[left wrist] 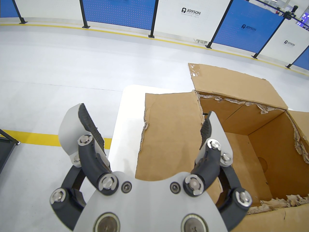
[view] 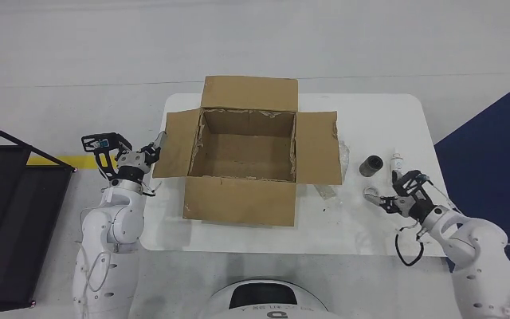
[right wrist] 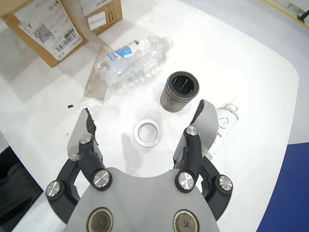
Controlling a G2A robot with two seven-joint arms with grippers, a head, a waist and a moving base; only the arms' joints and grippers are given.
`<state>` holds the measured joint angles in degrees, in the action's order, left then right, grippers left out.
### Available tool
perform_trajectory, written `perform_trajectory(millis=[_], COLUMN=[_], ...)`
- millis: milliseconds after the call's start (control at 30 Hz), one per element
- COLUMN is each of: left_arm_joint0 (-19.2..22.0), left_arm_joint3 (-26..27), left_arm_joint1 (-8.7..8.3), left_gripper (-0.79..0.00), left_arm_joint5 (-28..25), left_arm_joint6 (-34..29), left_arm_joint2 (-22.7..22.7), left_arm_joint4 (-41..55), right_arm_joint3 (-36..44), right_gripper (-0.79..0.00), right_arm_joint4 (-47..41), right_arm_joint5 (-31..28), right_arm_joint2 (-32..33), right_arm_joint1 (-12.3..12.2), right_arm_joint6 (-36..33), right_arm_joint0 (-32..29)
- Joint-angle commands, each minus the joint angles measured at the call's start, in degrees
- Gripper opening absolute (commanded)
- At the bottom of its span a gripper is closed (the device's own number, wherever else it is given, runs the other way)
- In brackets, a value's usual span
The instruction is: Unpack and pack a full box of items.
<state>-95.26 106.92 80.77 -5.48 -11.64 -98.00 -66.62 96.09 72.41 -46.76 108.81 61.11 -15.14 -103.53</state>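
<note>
Two white barcode labels (right wrist: 48,34) on box (right wrist: 116,1); blue label (right wrist: 122,51) on bottle (right wrist: 135,61).

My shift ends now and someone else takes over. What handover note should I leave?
The left end effector is open beside the left flap of the open, empty box. The right end effector is open above the metal ring. The bottle lies, the dark cylinder stands and the white tube lies near the ring on the table, right of the box. Done: unpacking, it seems. Left: pack all four.
</note>
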Motion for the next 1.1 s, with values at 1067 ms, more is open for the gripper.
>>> perform_trajectory(millis=[1067], left_arm_joint0=[0.0], left_arm_joint3=[0.0], left_arm_joint1=[0.00], left_gripper=[0.000], left_arm_joint5=[0.0], left_arm_joint6=[0.0], left_arm_joint2=[0.0], left_arm_joint4=[0.0], right_arm_joint3=[-8.5], right_gripper=[-0.526], right_arm_joint4=[1.3], right_arm_joint5=[5.8], right_arm_joint2=[-9.1], right_arm_joint1=[-1.6], right_arm_joint6=[-21.8], right_arm_joint0=[11.9])
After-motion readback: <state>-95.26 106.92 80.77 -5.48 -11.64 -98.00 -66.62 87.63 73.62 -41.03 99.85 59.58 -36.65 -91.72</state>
